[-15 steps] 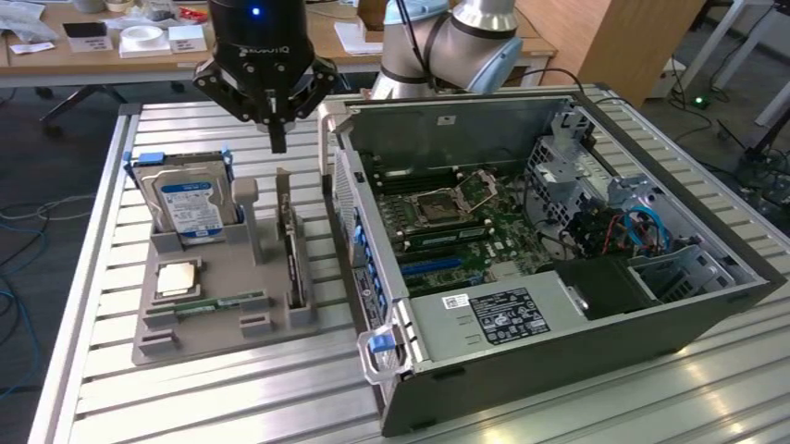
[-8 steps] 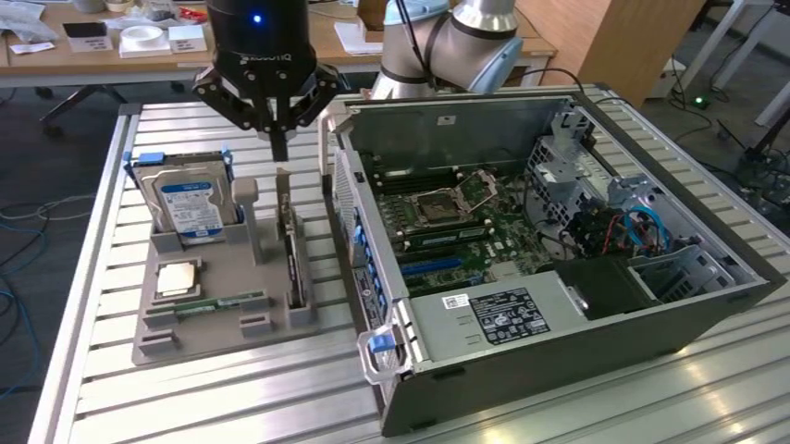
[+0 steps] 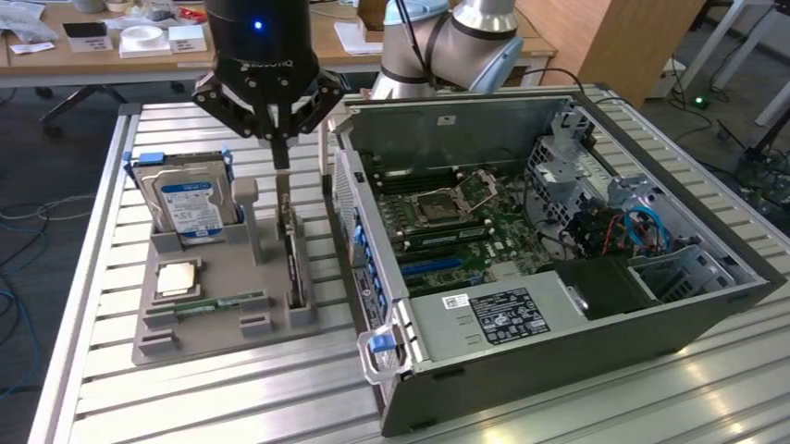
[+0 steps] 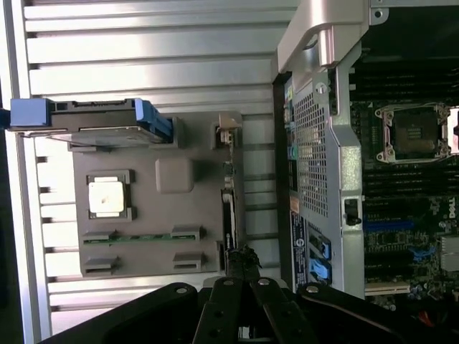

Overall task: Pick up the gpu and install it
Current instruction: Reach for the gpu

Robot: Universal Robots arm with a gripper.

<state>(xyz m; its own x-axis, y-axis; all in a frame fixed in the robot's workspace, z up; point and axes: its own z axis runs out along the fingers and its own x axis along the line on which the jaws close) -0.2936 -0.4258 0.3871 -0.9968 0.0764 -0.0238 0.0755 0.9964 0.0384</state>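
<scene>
The name ROBOTIQ can be read on the gripper. A white label (image 3: 509,314) with tiny print is seen on the power box (image 3: 426,328), far from the fingers (image 3: 281,153). A blue label (image 3: 188,196) is seen on the hard drive (image 3: 185,174), beside the fingers.

gpu (image 3: 294,264): dark with a green edge, I think; my view is edge-on
gripper (image 3: 281,162): black
hard drive (image 3: 185,199): silver, blue-and-white label, blue rails
tray (image 3: 235,273): plain grey
RAM stick (image 3: 222,302): green
table (image 3: 185,398): pale metal, ribbed in parallel slats
motherboard (image 3: 494,231): green, one blue slot
</scene>
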